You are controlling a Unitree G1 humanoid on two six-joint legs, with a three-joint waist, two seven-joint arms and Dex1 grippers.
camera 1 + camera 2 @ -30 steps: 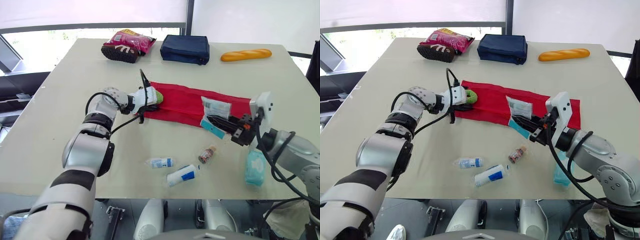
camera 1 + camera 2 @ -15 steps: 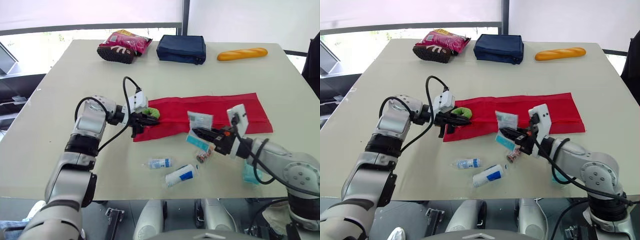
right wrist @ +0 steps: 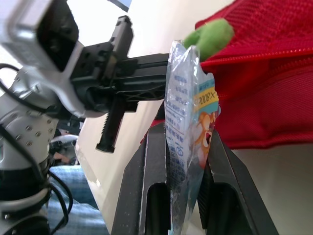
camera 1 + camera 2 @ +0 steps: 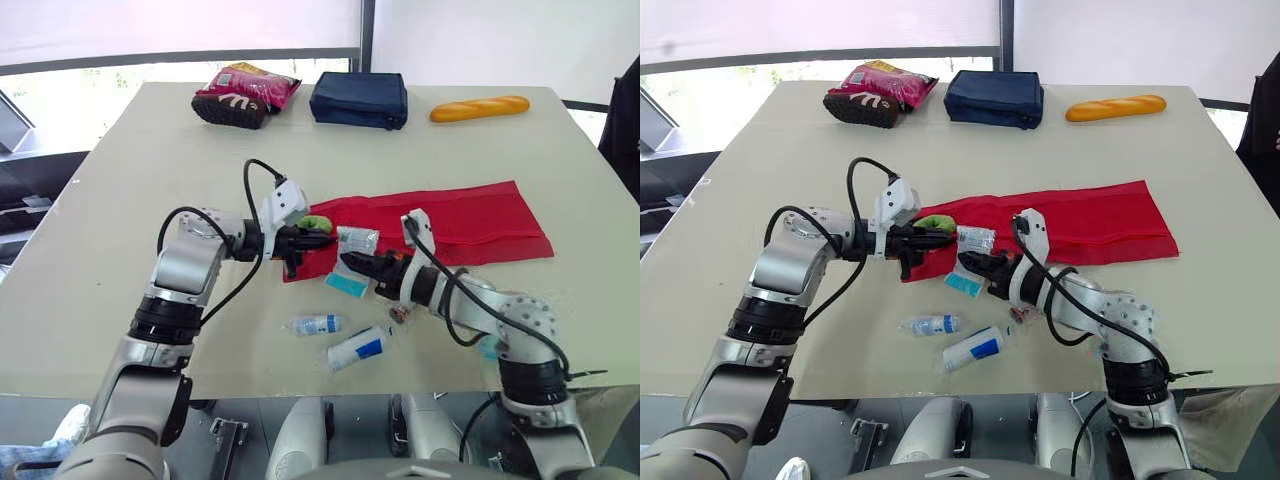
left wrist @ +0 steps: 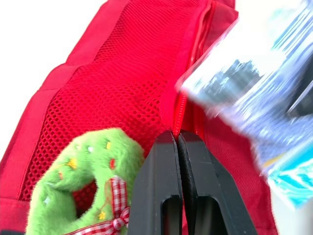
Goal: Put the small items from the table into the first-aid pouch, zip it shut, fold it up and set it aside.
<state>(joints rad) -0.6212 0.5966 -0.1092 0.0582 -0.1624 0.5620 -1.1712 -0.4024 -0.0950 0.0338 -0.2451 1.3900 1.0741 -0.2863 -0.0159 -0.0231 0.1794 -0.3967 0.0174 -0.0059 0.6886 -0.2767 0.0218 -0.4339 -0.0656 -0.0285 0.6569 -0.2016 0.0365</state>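
The red mesh first-aid pouch (image 4: 450,222) lies flat across the table's middle. My left gripper (image 4: 322,241) is shut on the zip edge at the pouch's left end (image 5: 193,105), its fingertips (image 5: 168,142) pressed together there. A green plush wreath (image 4: 315,222) rests on the mesh beside them (image 5: 83,181). My right gripper (image 4: 347,263) is shut on a clear printed packet (image 3: 186,112), held upright just right of the left gripper. The packet's lower end is light blue. On the table near the front lie a small white bottle (image 4: 318,324), a white-and-blue tube (image 4: 360,349) and a brown vial (image 4: 400,314).
A teal tissue pack (image 4: 488,347) lies partly behind my right arm. At the far edge sit a pink snack bag (image 4: 240,92), a navy bag (image 4: 358,98) and a baguette (image 4: 479,107). The left arm's cable (image 4: 255,175) loops above the table.
The right gripper has carried the packet leftward along the pouch to its left end, close to the left gripper. The pouch's left end has been drawn nearer to me.
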